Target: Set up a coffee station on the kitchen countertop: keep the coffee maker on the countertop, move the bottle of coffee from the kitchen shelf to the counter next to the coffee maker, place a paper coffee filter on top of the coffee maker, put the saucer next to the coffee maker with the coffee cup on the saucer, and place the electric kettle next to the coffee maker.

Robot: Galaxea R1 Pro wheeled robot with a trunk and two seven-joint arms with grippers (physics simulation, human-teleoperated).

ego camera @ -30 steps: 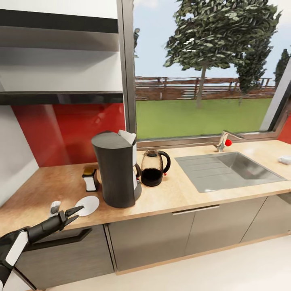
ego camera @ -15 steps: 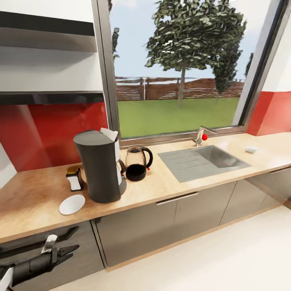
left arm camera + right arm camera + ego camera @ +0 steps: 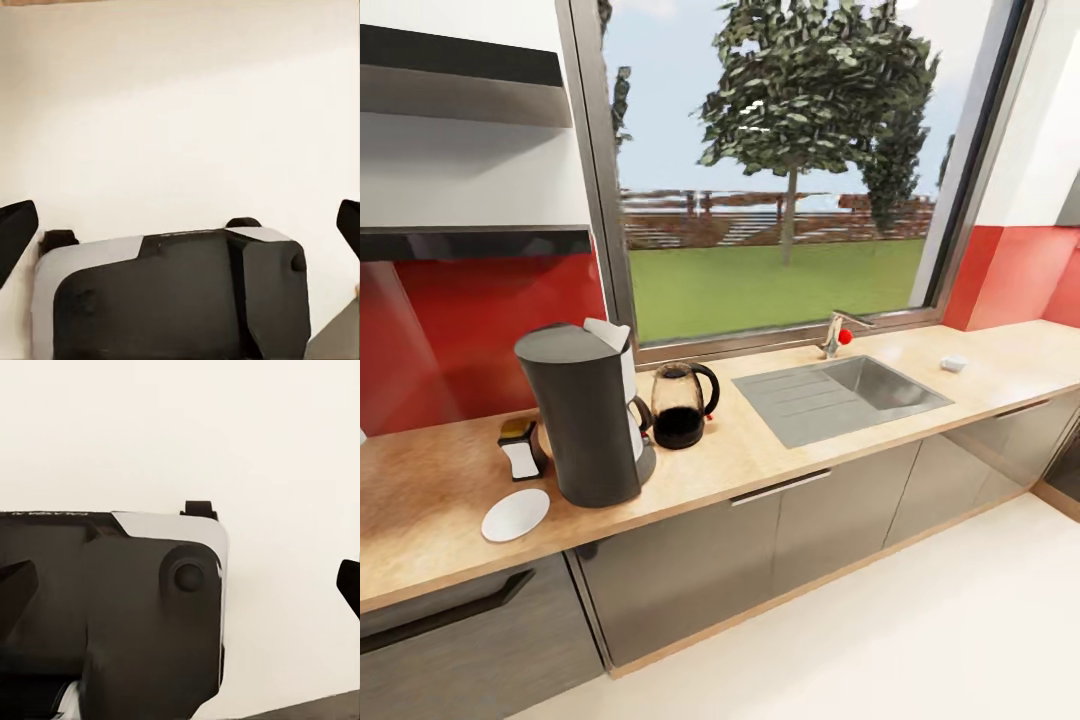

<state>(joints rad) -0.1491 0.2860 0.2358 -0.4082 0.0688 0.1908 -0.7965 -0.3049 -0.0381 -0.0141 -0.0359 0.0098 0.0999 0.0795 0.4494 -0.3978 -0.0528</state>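
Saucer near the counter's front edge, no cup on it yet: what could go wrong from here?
1. The saucer lies near the front edge of the kitchen countertop; a clumsy cup placement could push it off.
2. The bottle of coffee stands close behind the saucer, beside the coffee maker, so a low reach might tip it.
3. The electric kettle sits tight against the coffee maker's other side; an arm swing there could knock it.

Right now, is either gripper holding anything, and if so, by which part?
Nothing is held. In each wrist view the left gripper and the right gripper have their fingertips spread wide at the picture's edges, with only pale floor and a dark part of the robot itself between them.
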